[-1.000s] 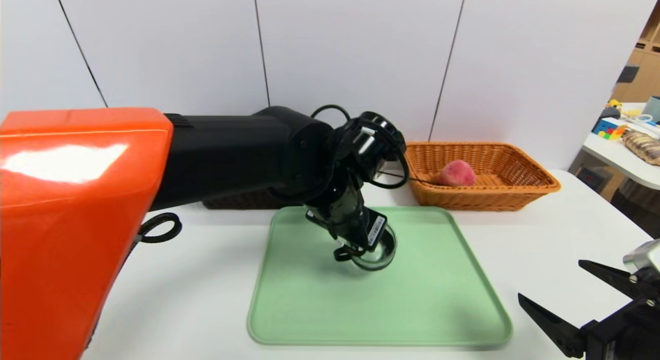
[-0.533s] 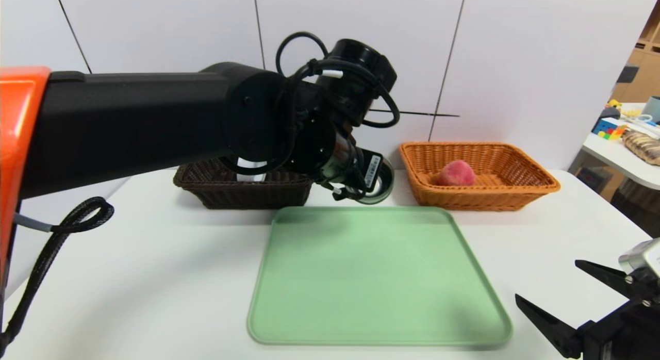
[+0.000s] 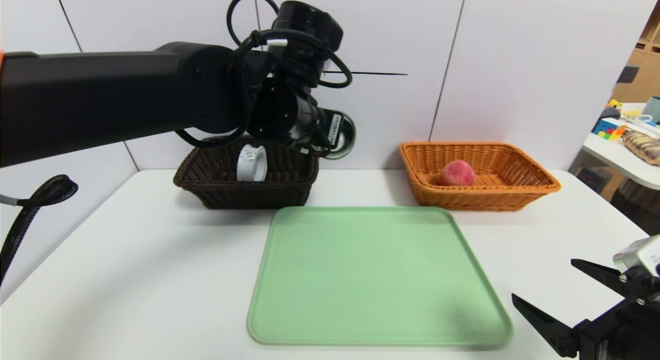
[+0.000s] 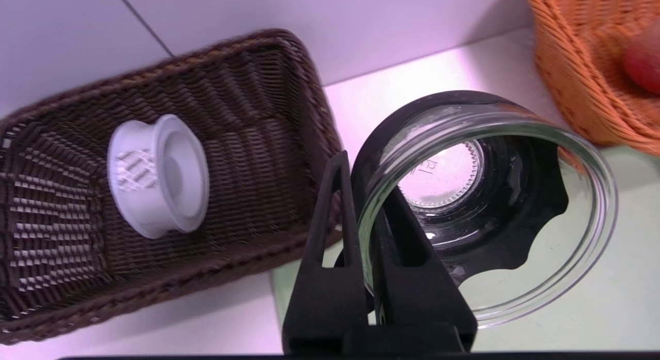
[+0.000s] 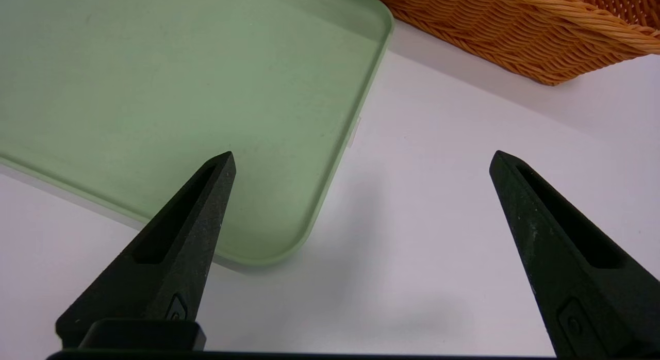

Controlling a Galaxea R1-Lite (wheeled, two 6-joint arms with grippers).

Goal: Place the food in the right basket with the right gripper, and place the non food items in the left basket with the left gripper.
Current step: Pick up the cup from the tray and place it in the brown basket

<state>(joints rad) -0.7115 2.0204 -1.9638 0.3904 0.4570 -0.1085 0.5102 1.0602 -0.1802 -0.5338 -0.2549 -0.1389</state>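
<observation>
The cup [image 4: 495,205] is clear, glossy glass set in a smooth black plastic base. The white ring-shaped band [image 4: 157,177] looks like matt plastic with a criss-cross patch. The dark brown basket [image 3: 247,179] and the orange-tan basket [image 3: 495,195] are rough woven wicker. The peach [image 3: 456,173] has a dull, fuzzy skin. The green tray [image 3: 379,277] is smooth matt plastic on a smooth white table [image 3: 134,277].

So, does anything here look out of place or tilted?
Only the white ring: it stands on its edge in the dark brown basket, not flat. The left gripper holds the glass cup tilted in the air. Nothing is spilled or damaged.
</observation>
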